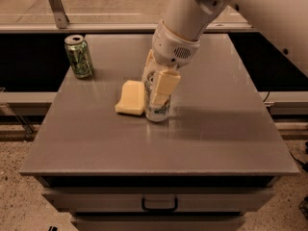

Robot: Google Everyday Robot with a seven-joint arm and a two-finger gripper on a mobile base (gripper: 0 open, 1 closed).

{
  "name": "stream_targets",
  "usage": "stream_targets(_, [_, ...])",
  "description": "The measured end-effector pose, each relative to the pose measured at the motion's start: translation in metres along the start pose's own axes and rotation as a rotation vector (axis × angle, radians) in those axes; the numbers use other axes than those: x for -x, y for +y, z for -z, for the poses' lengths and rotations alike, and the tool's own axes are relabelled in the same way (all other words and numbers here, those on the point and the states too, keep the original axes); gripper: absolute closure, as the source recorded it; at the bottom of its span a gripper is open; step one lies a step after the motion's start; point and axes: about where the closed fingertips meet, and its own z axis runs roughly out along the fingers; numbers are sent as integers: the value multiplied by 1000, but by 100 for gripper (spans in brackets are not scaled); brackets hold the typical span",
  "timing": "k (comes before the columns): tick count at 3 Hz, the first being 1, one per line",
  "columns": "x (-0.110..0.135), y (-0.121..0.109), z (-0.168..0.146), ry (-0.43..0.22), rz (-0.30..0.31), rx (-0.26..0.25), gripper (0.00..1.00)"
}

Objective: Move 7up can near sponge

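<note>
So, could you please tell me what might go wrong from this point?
1. The end effector sits around the 7up can, which stands upright close beside the sponge; lifting away at an angle could tip the can.
2. A sideways drag on withdrawal could shove the sponge or carry the can away from it.
3. A toppled can might roll across the table; the green can at the far left looks out of reach.
</note>
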Motion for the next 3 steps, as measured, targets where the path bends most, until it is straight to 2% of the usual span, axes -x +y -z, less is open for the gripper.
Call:
stream_targets(1, [1,1,-2,-4,13,6,0])
stream_targets(2, [0,2,5,-26,19,0,0])
stream_targets(3, [-14,-1,15,-105,8,0,0])
